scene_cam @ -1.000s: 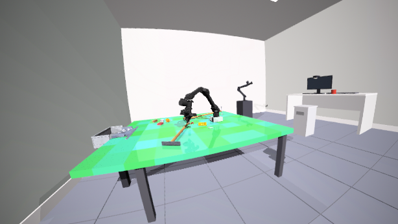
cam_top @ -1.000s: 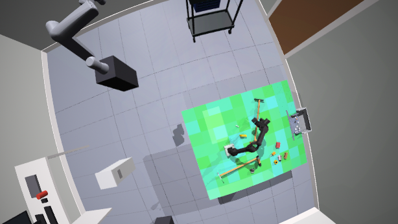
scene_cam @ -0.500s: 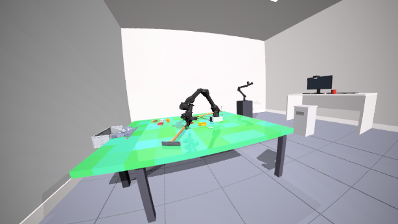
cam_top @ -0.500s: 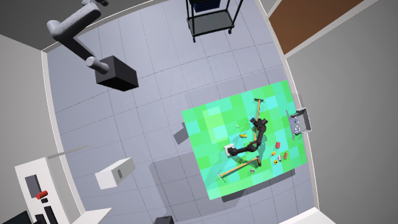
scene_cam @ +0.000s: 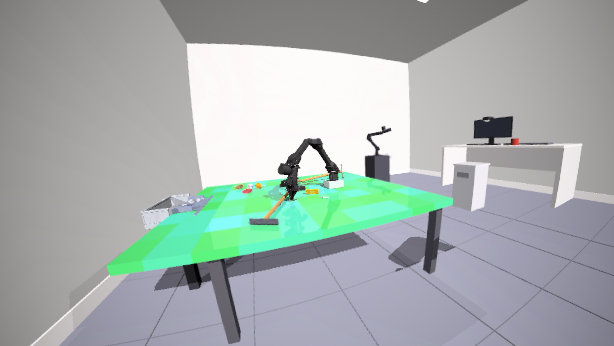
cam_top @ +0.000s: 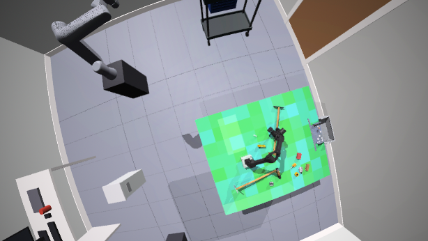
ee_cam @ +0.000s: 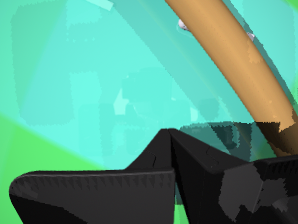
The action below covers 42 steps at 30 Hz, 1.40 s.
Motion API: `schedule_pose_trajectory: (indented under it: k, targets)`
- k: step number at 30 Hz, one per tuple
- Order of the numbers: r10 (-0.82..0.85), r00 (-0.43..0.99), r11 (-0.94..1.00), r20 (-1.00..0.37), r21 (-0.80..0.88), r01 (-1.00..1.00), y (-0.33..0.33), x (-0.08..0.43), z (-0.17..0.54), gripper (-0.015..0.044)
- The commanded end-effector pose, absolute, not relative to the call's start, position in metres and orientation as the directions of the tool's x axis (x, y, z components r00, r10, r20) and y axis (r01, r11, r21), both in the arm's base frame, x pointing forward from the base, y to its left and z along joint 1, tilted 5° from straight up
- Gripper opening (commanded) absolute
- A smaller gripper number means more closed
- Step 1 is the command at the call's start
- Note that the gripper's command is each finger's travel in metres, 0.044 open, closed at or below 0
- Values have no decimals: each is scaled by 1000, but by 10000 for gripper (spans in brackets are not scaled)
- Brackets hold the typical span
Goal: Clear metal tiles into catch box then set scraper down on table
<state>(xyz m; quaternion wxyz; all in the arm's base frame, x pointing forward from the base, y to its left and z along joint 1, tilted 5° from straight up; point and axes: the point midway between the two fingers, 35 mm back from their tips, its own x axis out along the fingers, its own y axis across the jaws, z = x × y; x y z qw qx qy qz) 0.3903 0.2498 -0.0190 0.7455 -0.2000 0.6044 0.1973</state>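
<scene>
Steel bench plate (cam_top: 314, 130) (scene_cam: 198, 203), pieces (cam_top: 318, 139) distinct from above — blurred in exterior

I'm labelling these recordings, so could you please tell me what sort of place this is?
Probably a robotics lab: a robot arm on a table, a second on a pedestal, and a monitor on a desk.

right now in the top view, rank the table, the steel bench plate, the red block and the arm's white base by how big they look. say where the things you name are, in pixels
1. table (cam_top: 230, 129) (scene_cam: 350, 220)
2. steel bench plate (cam_top: 316, 135)
3. white base (cam_top: 245, 157) (scene_cam: 334, 184)
4. red block (cam_top: 299, 156) (scene_cam: 247, 191)
</scene>
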Motion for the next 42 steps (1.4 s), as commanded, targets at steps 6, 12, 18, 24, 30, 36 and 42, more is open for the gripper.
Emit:
schedule_pose_trajectory:
  k: [6,12,18,24,30,36,42]
  targets:
    - [50,193,839,-980,-63,-540,248,397,-20,0]
    - [50,194,839,-980,-64,-540,247,403,-20,0]
    - [50,194,839,-980,-64,-540,246,409,-19,0]
    - [50,194,839,-980,-64,-540,245,415,-19,0]
    - [50,195,839,-980,-65,-540,243,421,-18,0]
    - [50,195,839,-980,-65,-540,242,427,-18,0]
    - [49,195,839,-979,-65,-540,240,433,-17,0]
